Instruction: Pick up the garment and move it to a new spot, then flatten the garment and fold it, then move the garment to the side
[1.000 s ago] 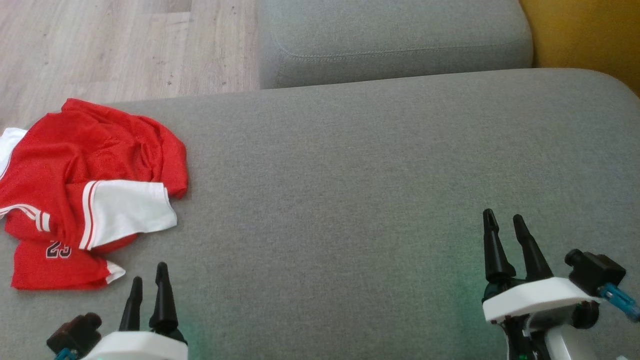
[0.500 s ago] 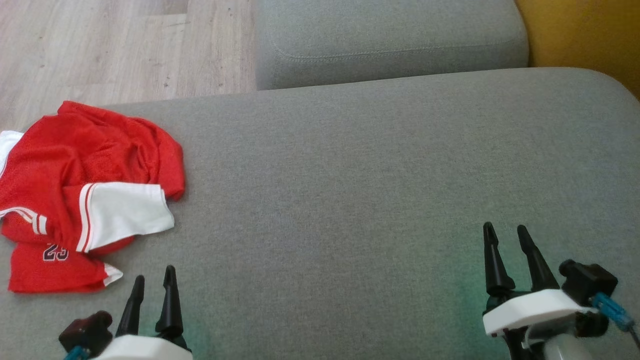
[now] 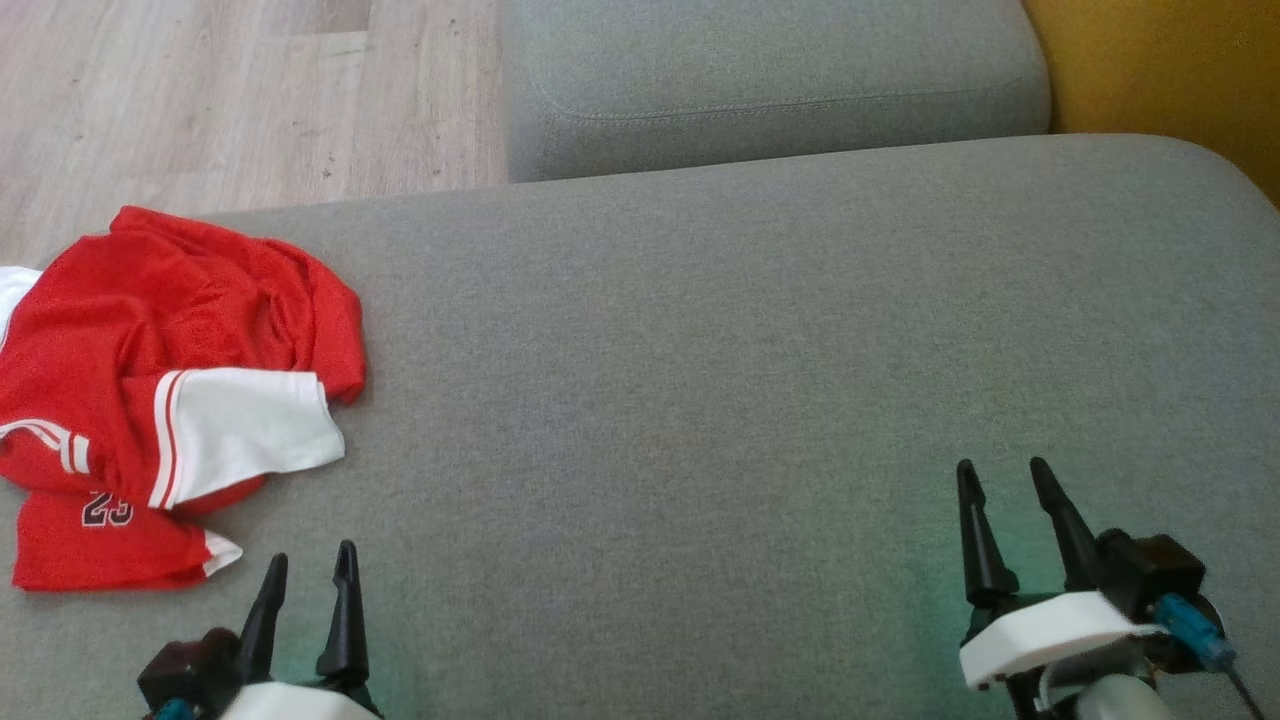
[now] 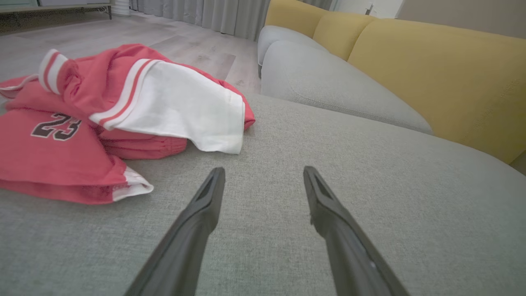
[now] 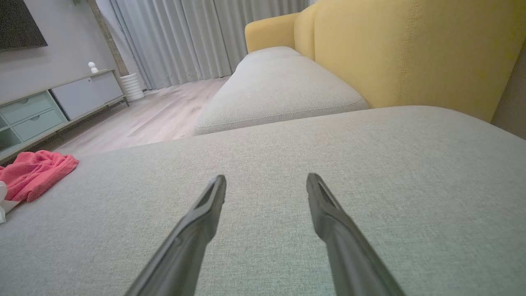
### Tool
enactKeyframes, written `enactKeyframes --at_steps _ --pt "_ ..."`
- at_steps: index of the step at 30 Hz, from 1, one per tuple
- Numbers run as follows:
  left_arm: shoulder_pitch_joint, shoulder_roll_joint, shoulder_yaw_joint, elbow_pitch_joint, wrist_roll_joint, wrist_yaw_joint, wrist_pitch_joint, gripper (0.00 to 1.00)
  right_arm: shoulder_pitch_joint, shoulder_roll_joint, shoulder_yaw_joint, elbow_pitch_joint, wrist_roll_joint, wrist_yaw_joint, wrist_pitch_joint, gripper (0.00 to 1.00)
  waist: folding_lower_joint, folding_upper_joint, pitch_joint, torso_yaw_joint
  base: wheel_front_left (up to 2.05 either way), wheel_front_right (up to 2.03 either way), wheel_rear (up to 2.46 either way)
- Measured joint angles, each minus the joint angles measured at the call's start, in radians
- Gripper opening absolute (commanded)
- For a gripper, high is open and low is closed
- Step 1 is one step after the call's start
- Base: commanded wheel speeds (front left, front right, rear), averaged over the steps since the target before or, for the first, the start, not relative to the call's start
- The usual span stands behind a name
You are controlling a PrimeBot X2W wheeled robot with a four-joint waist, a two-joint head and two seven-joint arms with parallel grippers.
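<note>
Left gripper (image 3: 311, 556): bottom left of the head view. The fingers are spread apart with nothing between them, pointing out over the cushion.
Right gripper (image 3: 1002, 468): lower right of the same view. Its fingers are also wide apart and empty.
Surface: a big grey woven seat cushion (image 3: 750, 350) that takes up most of the head view. The fabric is pretty smooth, with a faint green glow on it close to each gripper.
Garment (image 3: 150, 330): a red jersey with white sleeve panels and a "23" on it. It's crumpled in a heap on the cushion at the left edge of the frame, partly cut off there. It sits near the left gripper, up and to its left, and well apart from the right one.
Second cushion (image 3: 770, 90): also grey, top centre, butted against the big one, with a stitched seam along its edge.
Backrest (image 3: 1160, 70): mustard yellow, upper right corner.
Floor (image 3: 200, 100): pale wood planks, upper left, past the cushion's edge.
Far room (right wrist view):
- grey curtains (image 5: 185, 37) along the top
- a low cabinet (image 5: 49, 107) with pale green drawers at the left, with a small white ornament (image 5: 92, 65) on top
- a white ribbed object (image 5: 132, 87) on the floor by the curtains
- a dark panel (image 5: 20, 22) on the wall, upper left corner
</note>
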Motion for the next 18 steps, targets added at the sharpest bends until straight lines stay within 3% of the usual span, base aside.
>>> enactKeyframes --at_steps 14,18 --pt "0.0 0.003 0.038 0.022 0.141 -0.001 -0.041 1.0 0.0 0.0 0.028 0.024 -0.139 0.0 -0.043 1.0 0.0 0.0 -0.003 0.003 0.0 0.0 0.0" --pt "0.001 0.003 0.049 0.023 0.147 -0.001 -0.041 1.0 0.0 0.0 0.019 0.053 -0.121 0.0 -0.043 1.0 0.0 0.0 -0.003 0.004 0.0 0.0 0.0"
